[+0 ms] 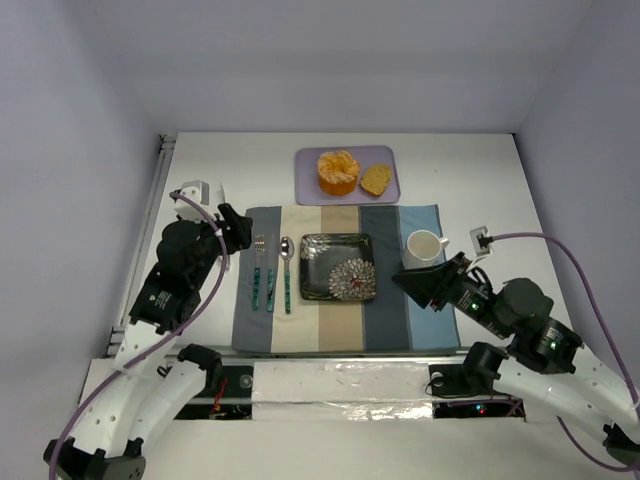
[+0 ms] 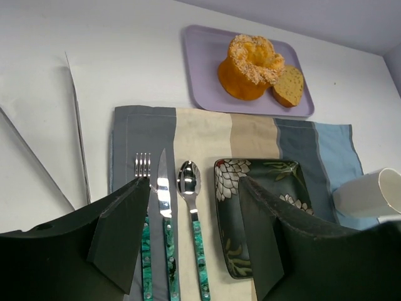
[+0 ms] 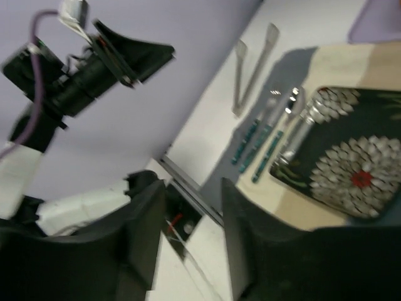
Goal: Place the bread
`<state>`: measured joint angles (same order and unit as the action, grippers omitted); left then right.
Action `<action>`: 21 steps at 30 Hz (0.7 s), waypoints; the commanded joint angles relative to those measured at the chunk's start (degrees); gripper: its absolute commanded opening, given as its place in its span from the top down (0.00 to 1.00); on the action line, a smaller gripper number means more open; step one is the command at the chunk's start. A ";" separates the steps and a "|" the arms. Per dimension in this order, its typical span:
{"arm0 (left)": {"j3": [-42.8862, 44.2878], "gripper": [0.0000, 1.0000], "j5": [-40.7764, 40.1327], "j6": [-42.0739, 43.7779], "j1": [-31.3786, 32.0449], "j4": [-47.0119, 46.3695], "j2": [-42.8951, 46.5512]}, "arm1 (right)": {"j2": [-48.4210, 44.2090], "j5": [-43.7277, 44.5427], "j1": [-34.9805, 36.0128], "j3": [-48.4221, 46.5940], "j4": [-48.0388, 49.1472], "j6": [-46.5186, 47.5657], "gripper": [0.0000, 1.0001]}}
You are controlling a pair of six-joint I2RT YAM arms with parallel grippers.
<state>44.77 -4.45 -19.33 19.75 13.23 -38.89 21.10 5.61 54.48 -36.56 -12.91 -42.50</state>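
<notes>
Both my left gripper [image 2: 194, 188] and right gripper [image 3: 193, 188] stand apart and empty, and I fear knocking the bun [image 1: 338, 172] that touches the bread [image 1: 376, 180].

At upper centre of the top view, a tray [image 1: 308, 185] holds the bun [image 1: 338, 172] left of the bread [image 1: 376, 180], and below it a placemat [image 1: 385, 320] carries fork [image 1: 257, 272], knife [image 1: 270, 275] and spoon [image 1: 286, 270] at left, plate [image 1: 338, 267] centrally, mug [image 1: 425, 245] at right.

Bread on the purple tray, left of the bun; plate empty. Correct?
Not quite. The bread lies right of the bun, not left, as the top external view shows. It is on the purple tray, and the plate is empty.
</notes>
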 commanded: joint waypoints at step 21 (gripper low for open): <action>7.61 0.57 -11.10 3.69 -10.25 -9.98 -31.76 | -6.69 1.08 0.45 7.37 -3.88 -5.48 0.98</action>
<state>51.20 -12.88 -15.59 11.99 6.92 -69.56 15.88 7.49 54.48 -30.02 -19.25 -46.94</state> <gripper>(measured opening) 0.415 0.022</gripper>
